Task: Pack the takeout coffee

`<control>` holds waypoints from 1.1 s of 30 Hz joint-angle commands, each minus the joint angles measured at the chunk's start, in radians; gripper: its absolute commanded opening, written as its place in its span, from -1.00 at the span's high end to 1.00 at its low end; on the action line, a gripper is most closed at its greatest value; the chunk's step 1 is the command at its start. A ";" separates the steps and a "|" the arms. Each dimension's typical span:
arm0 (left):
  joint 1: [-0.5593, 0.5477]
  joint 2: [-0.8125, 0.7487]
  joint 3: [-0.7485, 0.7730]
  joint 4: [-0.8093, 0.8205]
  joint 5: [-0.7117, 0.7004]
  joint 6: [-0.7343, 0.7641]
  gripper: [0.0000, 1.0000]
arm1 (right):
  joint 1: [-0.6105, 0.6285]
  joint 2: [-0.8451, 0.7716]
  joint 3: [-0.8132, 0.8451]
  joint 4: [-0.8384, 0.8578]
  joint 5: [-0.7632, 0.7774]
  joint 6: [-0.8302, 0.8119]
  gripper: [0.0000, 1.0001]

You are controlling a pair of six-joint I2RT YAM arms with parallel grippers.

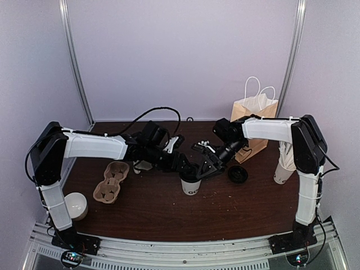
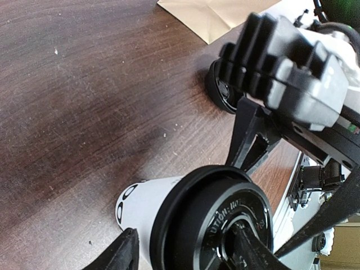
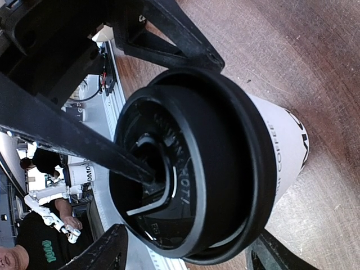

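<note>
Right hand (image 3: 188, 247), spread wide, is straddling the lid (image 3: 185, 157) atop the cup (image 1: 190, 185), clear of it; left hand (image 2: 185, 253) is bracketing the cup's rim, probably steadying it, grip indeterminate.

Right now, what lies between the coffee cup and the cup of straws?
Top view: a loose black disc lies on the table between takeout coffee and straw cup.

From above, the top of the coffee cup (image 1: 190, 187) is hidden by the left claw (image 1: 187, 167) and right claw (image 1: 203, 167). The paper bag (image 2: 216, 17) is cut off by the left wrist view's top edge.
</note>
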 commanded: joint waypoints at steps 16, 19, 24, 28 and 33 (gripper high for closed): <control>0.004 0.025 -0.033 -0.074 -0.033 0.019 -0.21 | 0.029 0.018 0.027 0.023 0.161 0.028 -0.22; 0.004 0.026 -0.036 -0.074 -0.033 0.019 -0.21 | 0.029 0.025 0.024 0.034 0.216 0.057 -0.19; 0.004 0.028 -0.035 -0.074 -0.031 0.018 -0.20 | 0.028 0.073 0.005 0.033 0.412 0.107 -0.09; 0.004 0.028 -0.032 -0.080 -0.033 0.022 -0.20 | 0.030 0.134 -0.009 0.028 0.630 0.163 -0.02; 0.004 0.018 -0.023 -0.087 -0.037 0.030 -0.21 | 0.022 0.126 0.055 0.004 0.321 0.117 -0.12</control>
